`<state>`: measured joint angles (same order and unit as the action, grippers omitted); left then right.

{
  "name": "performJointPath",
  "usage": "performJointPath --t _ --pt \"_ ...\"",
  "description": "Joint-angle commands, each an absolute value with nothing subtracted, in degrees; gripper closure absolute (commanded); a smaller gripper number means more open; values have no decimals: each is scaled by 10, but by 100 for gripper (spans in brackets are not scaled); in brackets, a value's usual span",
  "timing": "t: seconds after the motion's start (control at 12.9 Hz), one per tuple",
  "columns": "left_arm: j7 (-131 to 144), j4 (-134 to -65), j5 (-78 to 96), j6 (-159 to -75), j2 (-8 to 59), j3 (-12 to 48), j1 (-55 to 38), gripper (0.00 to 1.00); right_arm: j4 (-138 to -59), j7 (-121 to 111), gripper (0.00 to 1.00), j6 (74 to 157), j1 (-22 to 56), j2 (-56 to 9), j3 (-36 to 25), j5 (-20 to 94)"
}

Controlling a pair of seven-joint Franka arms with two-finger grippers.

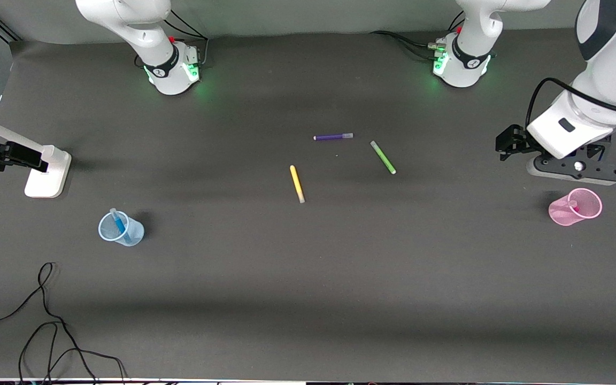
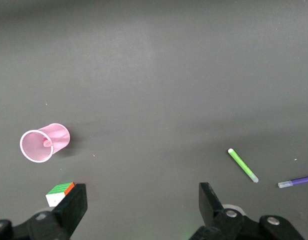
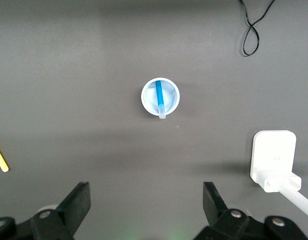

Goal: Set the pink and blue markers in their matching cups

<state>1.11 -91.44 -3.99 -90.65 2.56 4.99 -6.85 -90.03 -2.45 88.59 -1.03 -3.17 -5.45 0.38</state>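
Observation:
The pale blue cup (image 1: 121, 229) stands toward the right arm's end of the table with the blue marker (image 1: 120, 222) leaning inside it; both show in the right wrist view, cup (image 3: 160, 97) and marker (image 3: 160, 100). The pink cup (image 1: 575, 206) stands at the left arm's end with the pink marker's pale cap (image 1: 573, 203) showing inside; the left wrist view shows the cup (image 2: 44, 142) too. My left gripper (image 1: 575, 167) hangs over the table beside the pink cup, open and empty (image 2: 142, 202). My right gripper (image 3: 146, 202) is open, empty, high over the table near the blue cup.
A yellow pen (image 1: 297, 183), a lime-green pen (image 1: 383, 157) and a purple pen (image 1: 333, 137) lie mid-table. A white stand (image 1: 48, 171) sits at the right arm's end. A black cable (image 1: 46, 321) lies near the front edge. A small green-and-orange block (image 2: 60, 192) lies beside the pink cup.

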Motion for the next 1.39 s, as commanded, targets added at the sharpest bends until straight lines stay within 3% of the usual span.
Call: performJointPath --t 0.0,1.31 --pt "16 -899 -50 -871 32 48 -49 1 -906 -23 0 889 -7 -25 -54 -7" --pt "16 -913 -40 -862 33 50 -21 1 -906 -23 0 889 -7 -26 -54 -7"
